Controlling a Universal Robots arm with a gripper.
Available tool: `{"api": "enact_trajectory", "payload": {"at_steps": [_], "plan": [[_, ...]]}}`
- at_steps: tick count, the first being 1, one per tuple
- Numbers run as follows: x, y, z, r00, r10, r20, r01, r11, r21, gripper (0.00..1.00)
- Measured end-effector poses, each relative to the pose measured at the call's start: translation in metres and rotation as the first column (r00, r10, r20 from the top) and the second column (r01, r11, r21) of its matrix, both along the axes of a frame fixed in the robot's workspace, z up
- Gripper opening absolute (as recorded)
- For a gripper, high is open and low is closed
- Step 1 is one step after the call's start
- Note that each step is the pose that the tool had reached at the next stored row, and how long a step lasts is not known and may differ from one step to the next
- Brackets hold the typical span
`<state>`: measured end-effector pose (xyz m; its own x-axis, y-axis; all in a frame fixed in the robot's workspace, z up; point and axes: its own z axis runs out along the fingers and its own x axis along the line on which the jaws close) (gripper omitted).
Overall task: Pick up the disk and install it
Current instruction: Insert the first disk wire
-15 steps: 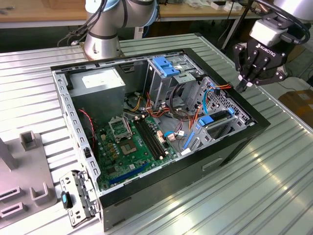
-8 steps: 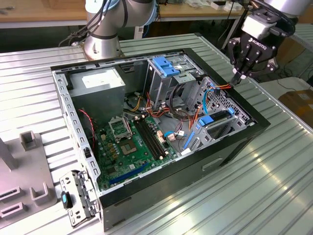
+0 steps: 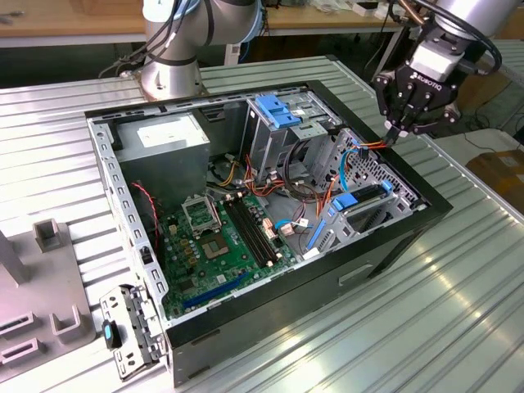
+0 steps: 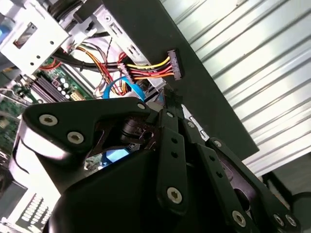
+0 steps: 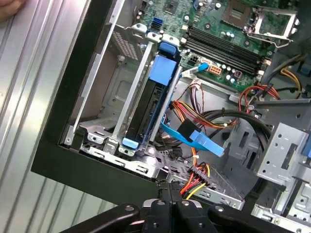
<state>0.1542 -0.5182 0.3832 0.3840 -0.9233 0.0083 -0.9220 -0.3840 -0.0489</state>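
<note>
The disk (image 5: 146, 104) stands on edge inside the metal drive cage (image 5: 99, 97) at the exterior view's right end of the open computer case (image 3: 246, 321). Its light-blue rails cap both ends and run down the cage's guides, so the installing looks largely done: the rails are what keep the drive square and locked in the slot. The gripper (image 3: 393, 131) hangs over the case's far right rim, just above that cage. Its fingers (image 5: 158, 204) are clenched together, and the tips sit right against the yellow, orange and red wires behind the black power plug (image 4: 174, 64). Whether they pinch those wires or only touch them I cannot tell. The plug is lifted clear over the case wall, apart from the drive's end, which suggests it is being kept out of the way or brought towards its socket. A flat blue data cable (image 5: 194, 139) loops loose just beside the disk, between it and the wire bundle. The case lies on its side on the ribbed metal surface (image 3: 409, 327), which leaves the cage open from above.
</note>
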Motion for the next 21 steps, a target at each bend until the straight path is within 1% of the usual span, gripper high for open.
{"api": "enact_trajectory", "payload": {"at_steps": [1, 2, 4, 5, 6, 8, 9, 11, 12, 15, 16, 17, 19, 20, 21], "plan": [[0.0000, -0.0001, -0.0001, 1.0000, 0.008, 0.0053, -0.008, 1.0000, 0.0002, 0.11], [0.0000, -0.0001, 0.0001, 0.9997, 0.014, 0.0196, -0.014, 0.9999, 0.0001, 0.11], [0.0000, -0.0001, 0.0009, 0.9991, 0.015, 0.0398, -0.015, 0.9999, -0.0005, 0.11], [-0.0001, -0.0001, 0.0011, 0.9980, 0.021, 0.0600, -0.021, 0.9998, -0.0007, 0.11], [-0.0001, -0.0001, 0.0011, 0.9970, 0.036, 0.0687, -0.036, 0.9993, -0.0010, 0.11], [0.0000, 0.0000, 0.0012, 0.9953, 0.061, 0.0749, -0.061, 0.9982, -0.0015, 0.11], [-0.0001, 0.0000, 0.0013, 0.9915, 0.102, 0.0800, -0.102, 0.9947, -0.0021, 0.11], [0.0000, -0.0001, 0.0012, 0.9868, 0.140, 0.0818, -0.140, 0.9901, -0.0022, 0.11], [-0.0001, 0.0000, 0.0002, 0.9749, 0.207, 0.0815, -0.208, 0.9782, -0.0043, 0.11], [-0.0001, -0.0001, -0.0020, 0.9482, 0.307, 0.0810, -0.308, 0.9515, -0.0063, 0.11], [-0.0001, -0.0001, -0.0024, 0.9362, 0.342, 0.0810, -0.343, 0.9394, -0.0062, 0.11], [-0.0001, -0.0001, -0.0027, 0.9232, 0.376, 0.0810, -0.376, 0.9265, -0.0062, 0.11], [-0.0001, -0.0001, -0.0030, 0.9087, 0.410, 0.0811, -0.410, 0.9119, -0.0062, 0.11], [-0.0001, -0.0001, -0.0031, 0.8975, 0.433, 0.0811, -0.434, 0.9007, -0.0063, 0.11], [-0.0001, -0.0001, -0.0033, 0.8849, 0.459, 0.0816, -0.460, 0.8881, -0.0067, 0.11]]}}
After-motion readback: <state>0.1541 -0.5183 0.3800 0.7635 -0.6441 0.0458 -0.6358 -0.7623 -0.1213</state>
